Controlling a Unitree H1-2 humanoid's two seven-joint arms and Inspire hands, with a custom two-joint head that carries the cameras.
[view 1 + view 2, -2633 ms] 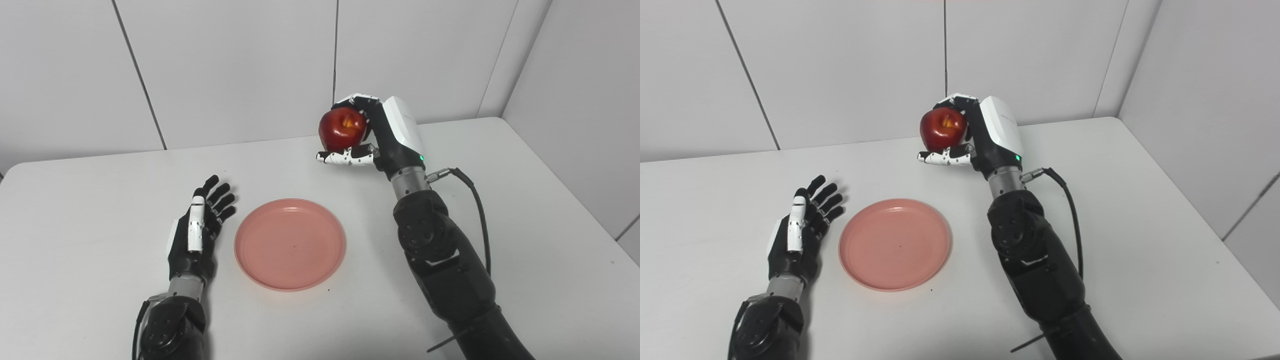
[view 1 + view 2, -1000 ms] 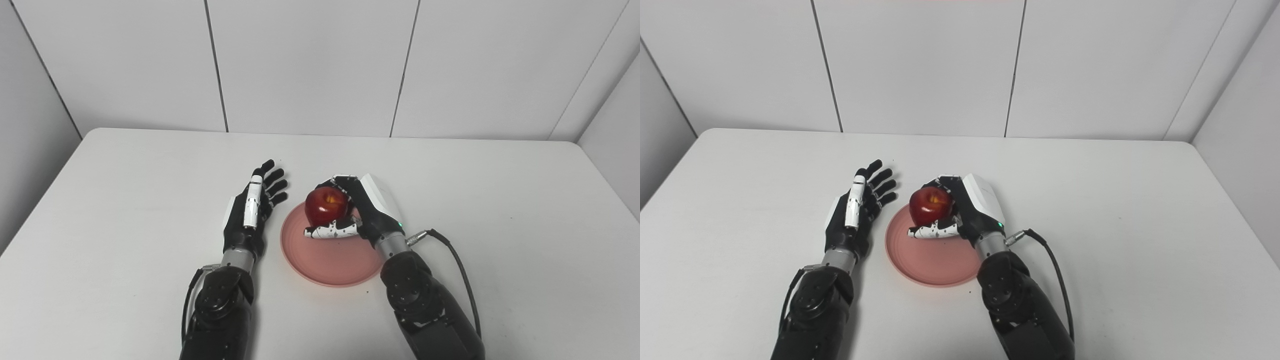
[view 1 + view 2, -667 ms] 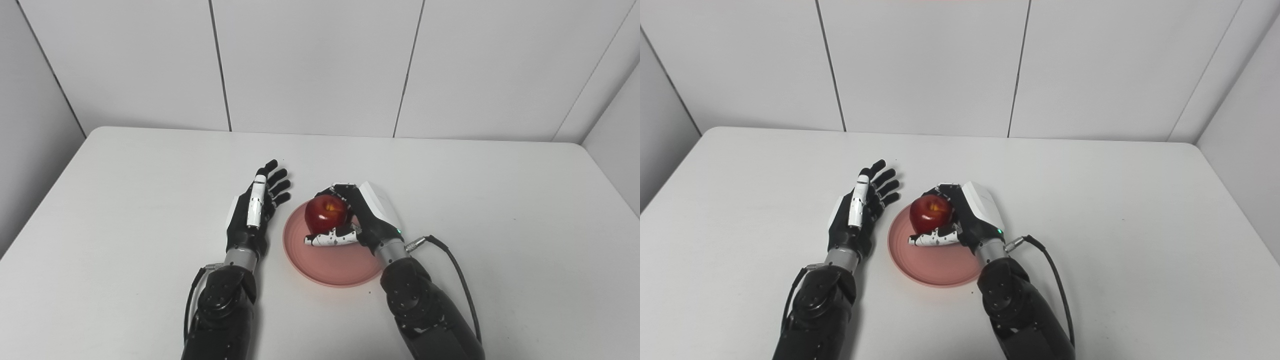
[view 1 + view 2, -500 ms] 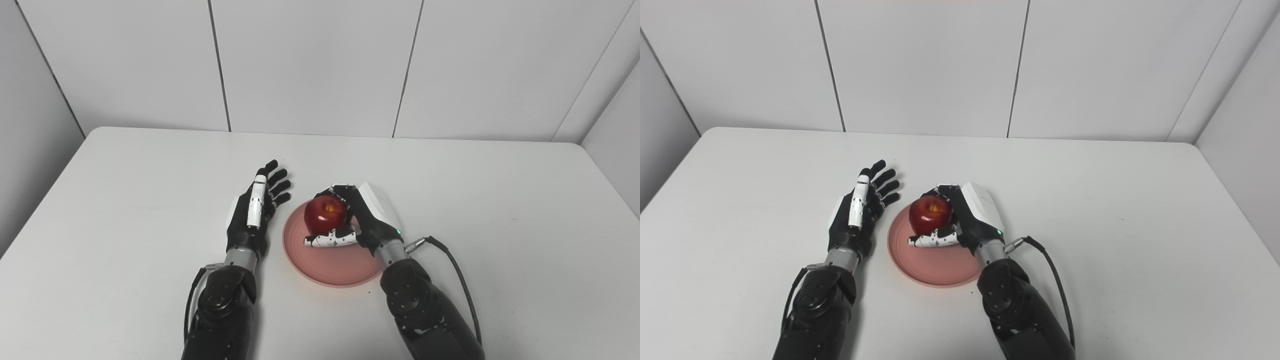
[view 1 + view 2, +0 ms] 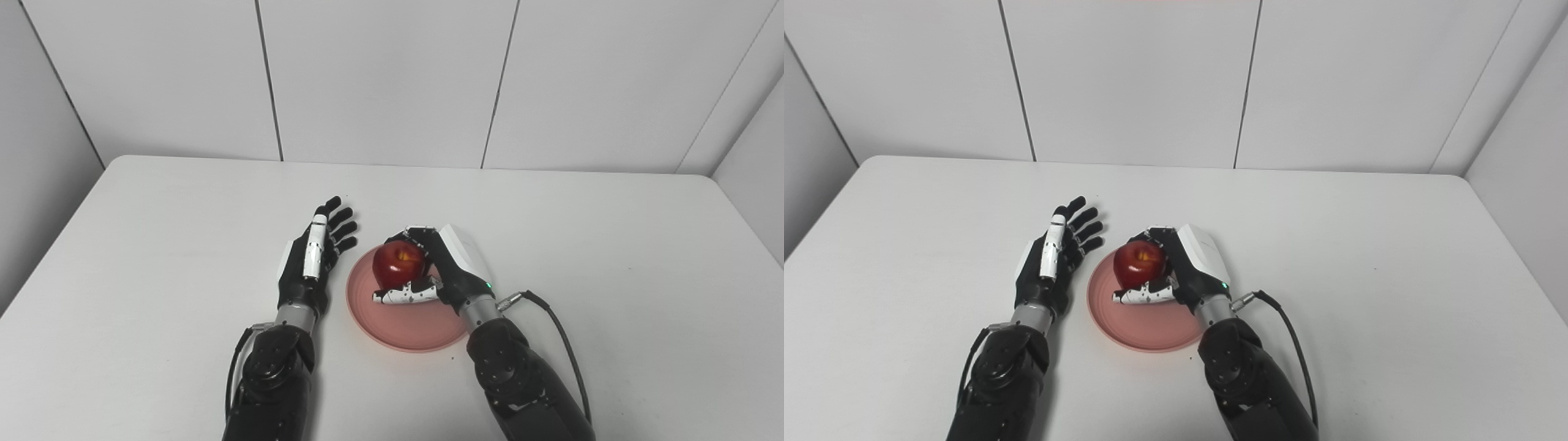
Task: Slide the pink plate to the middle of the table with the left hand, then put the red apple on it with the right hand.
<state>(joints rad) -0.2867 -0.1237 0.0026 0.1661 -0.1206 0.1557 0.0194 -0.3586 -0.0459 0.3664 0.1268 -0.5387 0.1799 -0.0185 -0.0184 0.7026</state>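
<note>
The right robot hand point(image 5: 450, 269) is clamped around the red apple point(image 5: 399, 264) over the pink plate point(image 5: 407, 321) at mid-counter point(image 5: 612, 257); contact underneath is hidden. The left robot hand point(image 5: 309, 263) rests beside the plate, fingers spread, empty.

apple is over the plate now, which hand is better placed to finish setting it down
The right hand: its fingers are shut on the red apple above the pink plate. The left hand lies open beside the plate, holding nothing.
</note>
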